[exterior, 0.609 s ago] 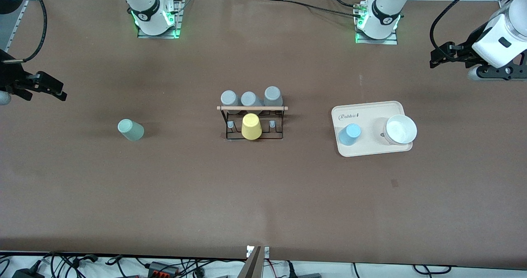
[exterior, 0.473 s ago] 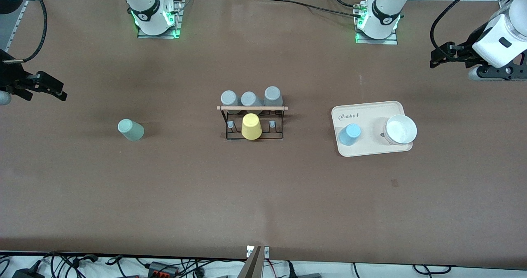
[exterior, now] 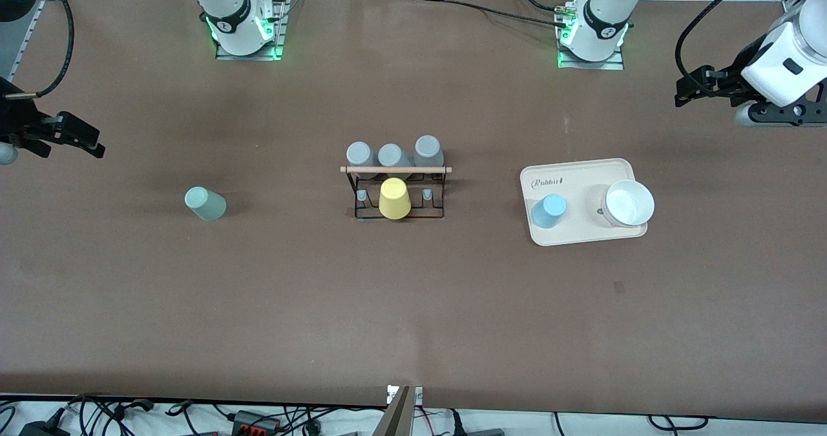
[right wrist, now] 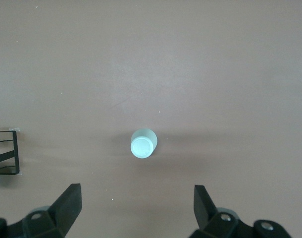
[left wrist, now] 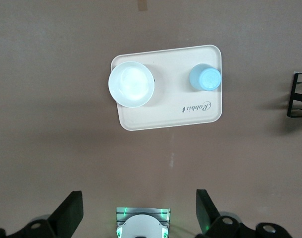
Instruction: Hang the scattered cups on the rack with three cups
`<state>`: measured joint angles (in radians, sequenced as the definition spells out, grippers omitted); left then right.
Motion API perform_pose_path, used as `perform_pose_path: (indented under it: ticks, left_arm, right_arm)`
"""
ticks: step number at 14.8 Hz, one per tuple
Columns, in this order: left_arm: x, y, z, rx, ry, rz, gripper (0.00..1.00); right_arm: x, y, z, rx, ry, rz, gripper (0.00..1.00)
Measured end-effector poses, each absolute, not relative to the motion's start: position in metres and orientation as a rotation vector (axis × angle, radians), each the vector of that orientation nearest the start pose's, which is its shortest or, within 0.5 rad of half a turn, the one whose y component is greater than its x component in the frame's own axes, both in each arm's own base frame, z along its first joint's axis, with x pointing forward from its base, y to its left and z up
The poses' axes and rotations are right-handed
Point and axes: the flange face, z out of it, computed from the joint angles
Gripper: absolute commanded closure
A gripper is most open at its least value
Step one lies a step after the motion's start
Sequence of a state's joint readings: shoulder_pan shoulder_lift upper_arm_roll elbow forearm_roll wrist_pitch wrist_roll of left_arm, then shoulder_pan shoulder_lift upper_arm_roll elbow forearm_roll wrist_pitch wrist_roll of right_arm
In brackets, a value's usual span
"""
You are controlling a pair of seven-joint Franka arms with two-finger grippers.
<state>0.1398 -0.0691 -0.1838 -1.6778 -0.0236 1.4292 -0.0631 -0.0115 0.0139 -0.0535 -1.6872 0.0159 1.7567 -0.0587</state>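
Rack (exterior: 395, 190): black wire frame w/ wooden rod (exterior: 395, 169) across its top, standing at mid-counter (exterior: 413, 307). Yellow cup (exterior: 394, 198) sits inverted on the middle peg of the row nearer the front camera; the short pegs either side of it are bare. Three grey cups (exterior: 393, 154) sit inverted in the row farther from the camera, just past the rod.

Sage-green cup (exterior: 205, 203): on the bare counter, well apart from the rack, toward the right arm's end. Base faces up. Seen centred in the right wrist view (right wrist: 143, 143), w/ one corner of the rack at frame edge (right wrist: 5, 153).

Light blue cup (exterior: 548, 210): on the cream tray (exterior: 581, 236), at the tray end closest to the rack; base up. White bowl (exterior: 628, 203) occupies the other end of the same tray, apart from the cup. Tray lies toward the left arm's end of the counter. Left wrist view shows the blue cup (left wrist: 205, 78), bowl (left wrist: 131, 83) and tray (left wrist: 161, 116) together.

Left hand (exterior: 694, 87): raised over the counter edge at the left arm's end, above and to one side of the tray. Fingers (left wrist: 208, 208) spread wide, released, nothing between them.

Right hand (exterior: 71, 135): raised over the counter edge at the right arm's end, green cup below it. Fingers (right wrist: 205, 201) spread wide, released, nothing held.
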Motion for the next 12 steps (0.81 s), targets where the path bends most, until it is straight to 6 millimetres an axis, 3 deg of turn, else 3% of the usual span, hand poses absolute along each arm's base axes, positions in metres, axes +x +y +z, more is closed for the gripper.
perform_pose_path:
  ticks: [6,12]
  left_arm:
    - [0.516,-0.034,0.599,-3.173,-0.022,0.293,0.0]
    - [0.538,-0.037,0.584,-3.215,-0.012,0.335,0.0]
  right_arm:
    - [0.571,-0.036,0.578,-3.129,0.014,-0.087,0.0]
    - [0.571,-0.036,0.577,-3.129,0.014,-0.085,0.0]
